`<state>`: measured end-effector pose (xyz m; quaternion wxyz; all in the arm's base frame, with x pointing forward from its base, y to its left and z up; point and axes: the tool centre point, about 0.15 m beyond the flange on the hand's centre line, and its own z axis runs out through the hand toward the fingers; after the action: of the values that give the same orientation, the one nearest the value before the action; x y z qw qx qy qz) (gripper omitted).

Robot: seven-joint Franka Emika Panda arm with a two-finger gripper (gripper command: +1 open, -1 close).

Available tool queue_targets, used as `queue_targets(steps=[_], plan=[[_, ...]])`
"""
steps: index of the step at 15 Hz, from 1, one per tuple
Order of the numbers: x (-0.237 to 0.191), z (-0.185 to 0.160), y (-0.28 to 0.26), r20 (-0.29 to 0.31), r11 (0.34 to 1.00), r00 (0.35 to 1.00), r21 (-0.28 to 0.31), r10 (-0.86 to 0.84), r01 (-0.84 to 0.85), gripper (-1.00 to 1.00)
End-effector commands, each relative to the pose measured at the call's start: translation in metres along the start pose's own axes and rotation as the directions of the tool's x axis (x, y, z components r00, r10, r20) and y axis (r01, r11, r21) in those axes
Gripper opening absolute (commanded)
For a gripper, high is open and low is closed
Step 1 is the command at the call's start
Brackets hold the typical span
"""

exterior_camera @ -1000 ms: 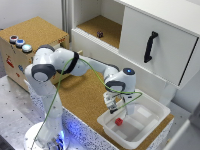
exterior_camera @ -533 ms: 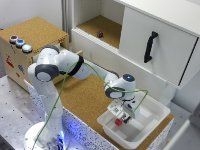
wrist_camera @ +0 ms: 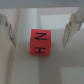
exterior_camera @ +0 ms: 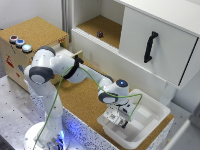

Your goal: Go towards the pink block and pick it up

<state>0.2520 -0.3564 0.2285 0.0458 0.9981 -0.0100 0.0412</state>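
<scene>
The pink block [wrist_camera: 40,43], a reddish-pink cube with black letters on its top face, lies on the floor of the white tray [exterior_camera: 152,106]. In the wrist view my gripper [wrist_camera: 39,39] is open, with one finger on each side of the block and a gap between each finger and the cube. The exterior view shows the gripper [exterior_camera: 116,120] lowered into the tray's near end. There the block is hidden behind the hand.
A small dark block [exterior_camera: 100,34] sits on the cork shelf inside the open white cabinet. A cabinet door with a black handle [exterior_camera: 148,46] hangs at the exterior view's right. A cork box with buttons [exterior_camera: 20,43] stands at the left.
The arm has moved slightly toward the exterior view's left and come down into the tray, bringing the hand low over the block.
</scene>
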Motion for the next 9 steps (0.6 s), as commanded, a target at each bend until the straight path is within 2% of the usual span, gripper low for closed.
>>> queue_targets(steps=[1,9], plan=[[-0.003,0.012,-0.026,0.043,0.994,0.997,-0.096,0.059,-0.054,-1.00],[0.022,0.012,-0.008,0.029,0.976,0.980,-0.096,0.198,-0.194,-1.00]])
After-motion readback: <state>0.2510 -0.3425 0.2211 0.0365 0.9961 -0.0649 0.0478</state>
